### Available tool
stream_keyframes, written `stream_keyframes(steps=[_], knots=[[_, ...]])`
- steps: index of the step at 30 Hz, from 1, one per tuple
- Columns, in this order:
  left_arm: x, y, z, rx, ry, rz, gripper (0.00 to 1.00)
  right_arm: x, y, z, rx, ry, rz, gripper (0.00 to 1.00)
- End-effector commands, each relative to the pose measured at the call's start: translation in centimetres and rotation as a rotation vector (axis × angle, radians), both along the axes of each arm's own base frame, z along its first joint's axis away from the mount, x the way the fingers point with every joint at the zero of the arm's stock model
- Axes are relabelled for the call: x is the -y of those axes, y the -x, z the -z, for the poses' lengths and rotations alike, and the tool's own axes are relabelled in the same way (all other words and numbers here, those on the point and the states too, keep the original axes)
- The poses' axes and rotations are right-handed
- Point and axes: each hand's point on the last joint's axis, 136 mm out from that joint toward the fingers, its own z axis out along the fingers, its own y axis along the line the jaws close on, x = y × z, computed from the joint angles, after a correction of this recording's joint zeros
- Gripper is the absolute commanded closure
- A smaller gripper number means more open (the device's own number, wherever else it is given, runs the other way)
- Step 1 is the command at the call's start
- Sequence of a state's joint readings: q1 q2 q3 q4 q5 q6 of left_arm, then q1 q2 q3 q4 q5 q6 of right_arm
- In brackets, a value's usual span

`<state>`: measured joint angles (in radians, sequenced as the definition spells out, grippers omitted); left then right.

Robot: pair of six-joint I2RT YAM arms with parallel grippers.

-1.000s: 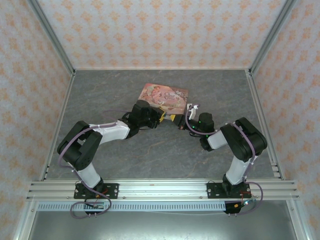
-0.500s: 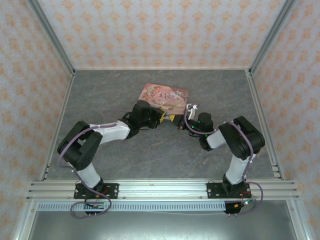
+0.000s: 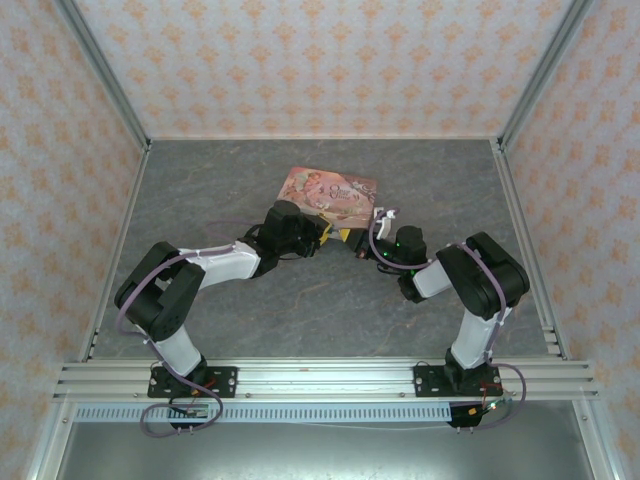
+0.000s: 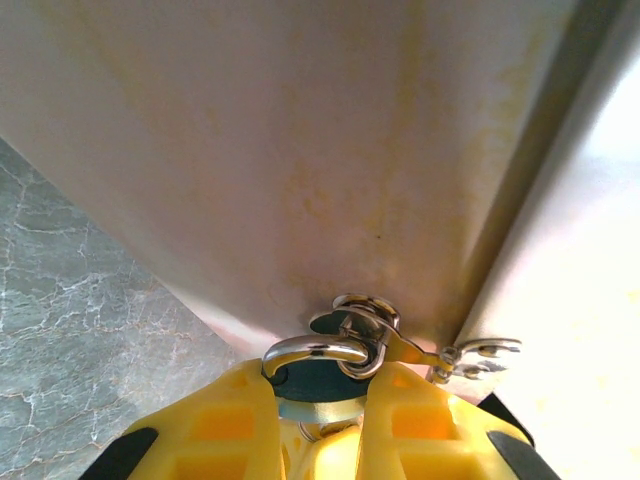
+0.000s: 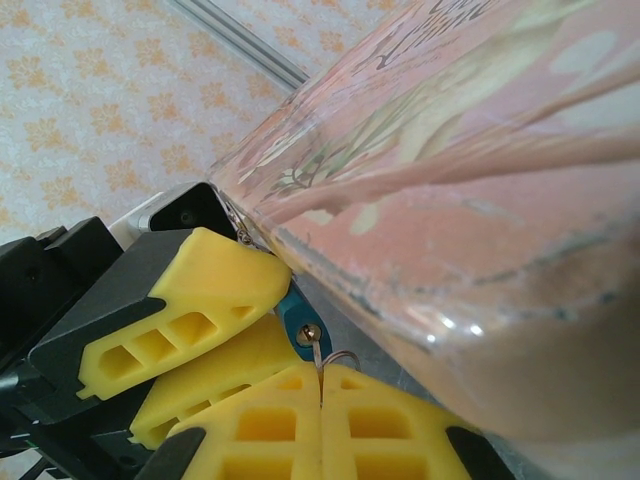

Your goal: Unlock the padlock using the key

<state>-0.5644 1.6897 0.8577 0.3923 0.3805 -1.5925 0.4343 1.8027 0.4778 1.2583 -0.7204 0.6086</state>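
- Pinching the padlock (image 4: 312,380) by its blue-teal body, the left gripper (image 4: 322,392) has its yellow fingers (image 4: 225,420) pressed on both sides of it.
- The padlock's shiny shackle (image 4: 315,349) touches a small metal ring (image 4: 366,306) on the side of the pink tin (image 4: 300,150).
- The right gripper (image 5: 320,388) is pressed together on the thin silver key (image 5: 320,366).
- The key's tip touches the shiny keyhole end of the padlock. I cannot tell if it is inside.
- Both grippers meet at the near edge of the tin, which lies on the grey surface (image 3: 200,190).
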Motion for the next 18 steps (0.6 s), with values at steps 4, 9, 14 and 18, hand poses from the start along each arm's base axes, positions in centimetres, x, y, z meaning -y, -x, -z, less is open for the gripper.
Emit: stream_keyframes(steps=[4,9,14,18], knots=[[1.21,-0.6,-3.71,0.089,0.062,0.008,0.98,0.36,-0.03,-2.02,0.089,-0.011,0.027,1.0],[1.16,-0.58,-3.51,0.086,0.06,0.005,0.99,0.46,0.03,-2.2,0.095,-0.012,0.031,1.0],[1.03,-0.5,-3.47,0.085,0.058,0.002,0.99,0.61,0.18,-2.34,0.099,-0.016,0.035,1.0],[0.96,-0.42,-3.48,0.087,0.057,0.0,0.99,0.49,0.24,-2.3,0.097,-0.018,0.028,1.0]])
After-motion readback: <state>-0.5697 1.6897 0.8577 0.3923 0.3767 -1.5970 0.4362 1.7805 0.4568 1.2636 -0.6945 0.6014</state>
